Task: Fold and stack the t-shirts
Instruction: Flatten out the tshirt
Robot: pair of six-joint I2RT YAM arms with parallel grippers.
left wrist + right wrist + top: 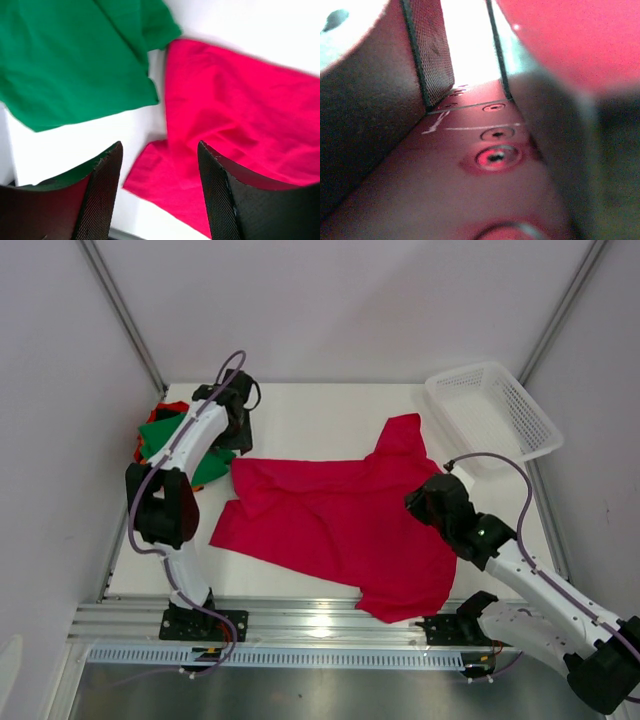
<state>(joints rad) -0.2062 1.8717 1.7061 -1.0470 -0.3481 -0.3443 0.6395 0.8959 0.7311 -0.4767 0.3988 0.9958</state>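
A red shirt [340, 520] is spread, creased, across the middle of the white surface [320, 415]. One sleeve is stretched toward the far right and ends just beside a white mesh basket [495, 410], which is set in the far right corner. The shirt's near right part reaches the near edge of the surface.

At the far left a green shirt [165, 435] is laid over orange cloth [172, 408], of which only a strip is seen at the far and left edges. The green shirt's right edge lies close to the red shirt's left end, with a band of bare surface between them in the left wrist view.

The left arm [190, 440] is extended to the far left, partly over the green shirt. The left jaws are held wide above the red shirt's left end. Both black fingers [102, 190] are seen apart, and nothing is held between them.

The right arm [520, 565] is angled in from the near right, and its black head is placed over the right side of the red shirt. The right jaws are set narrow, with a slim bright gap seen between the pads [432, 50]. Blurred red cloth is seen at the upper right of the right wrist view. Whether any cloth is pinched at the tips cannot be told.
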